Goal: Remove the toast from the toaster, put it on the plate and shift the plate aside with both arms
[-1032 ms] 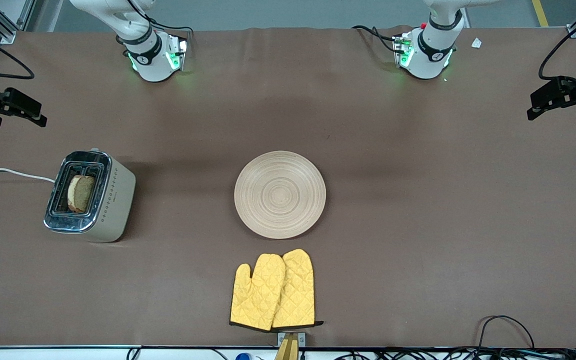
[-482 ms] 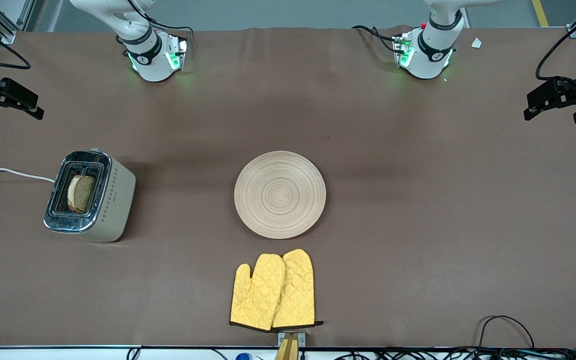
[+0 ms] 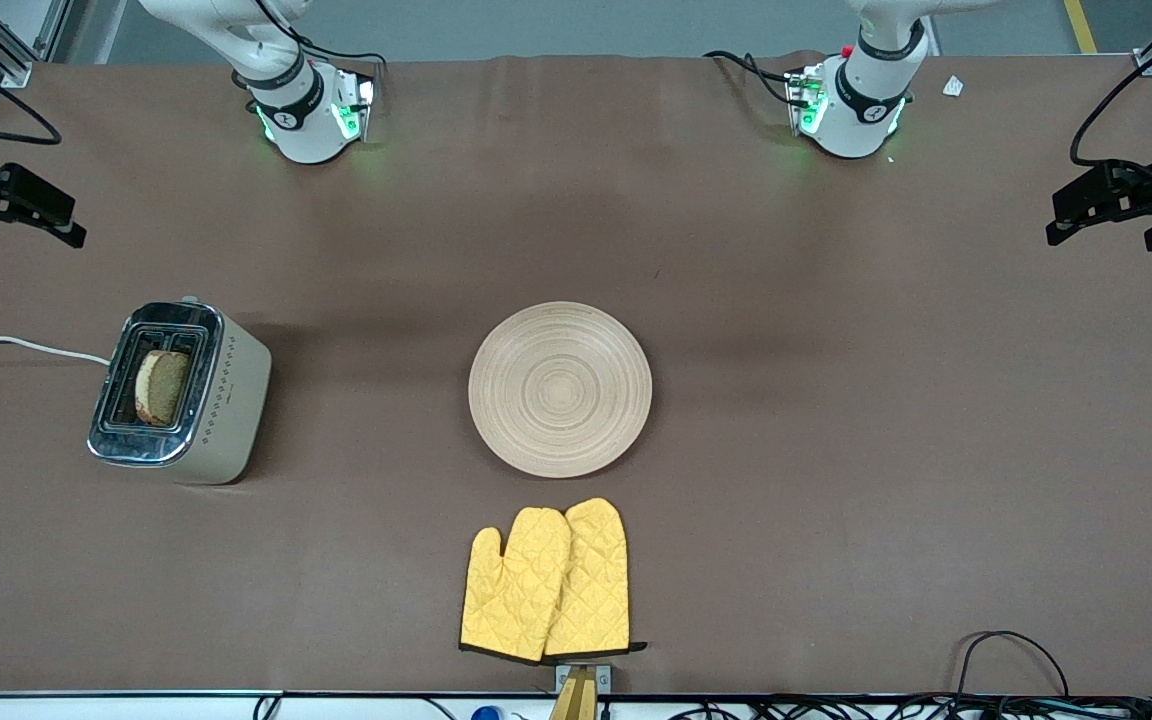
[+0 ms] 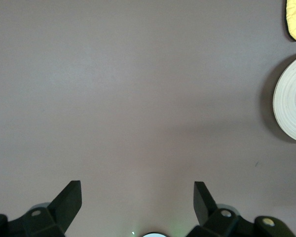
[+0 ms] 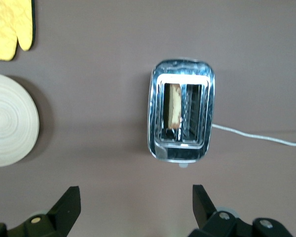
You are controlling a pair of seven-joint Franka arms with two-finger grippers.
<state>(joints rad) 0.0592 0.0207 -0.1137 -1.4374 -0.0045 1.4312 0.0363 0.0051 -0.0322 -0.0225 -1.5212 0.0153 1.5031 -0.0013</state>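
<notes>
The toast [image 3: 161,386] stands upright in one slot of a cream and chrome toaster [image 3: 236,400] toward the right arm's end of the table. The plate [image 3: 560,388] lies empty at the table's middle. My right gripper [image 3: 64,224] is open and empty, up in the air above the table near that end. In the right wrist view my right gripper [image 5: 135,200] is open, with the toast [image 5: 174,106], toaster [image 5: 181,148] and plate [image 5: 10,118] below. My left gripper [image 3: 1061,220] is open and empty above the left arm's end. It shows in the left wrist view [image 4: 136,197], with the plate [image 4: 292,106] at the edge.
A pair of yellow oven mitts [image 3: 548,582] lies nearer to the front camera than the plate. The toaster's white cord [image 3: 16,345] runs off the table's end. Cables [image 3: 1016,650] lie at the table's front edge. Brown cloth covers the table.
Both grippers have shifted slightly at their ends of the table. The toast, plate and mitts have not moved.
</notes>
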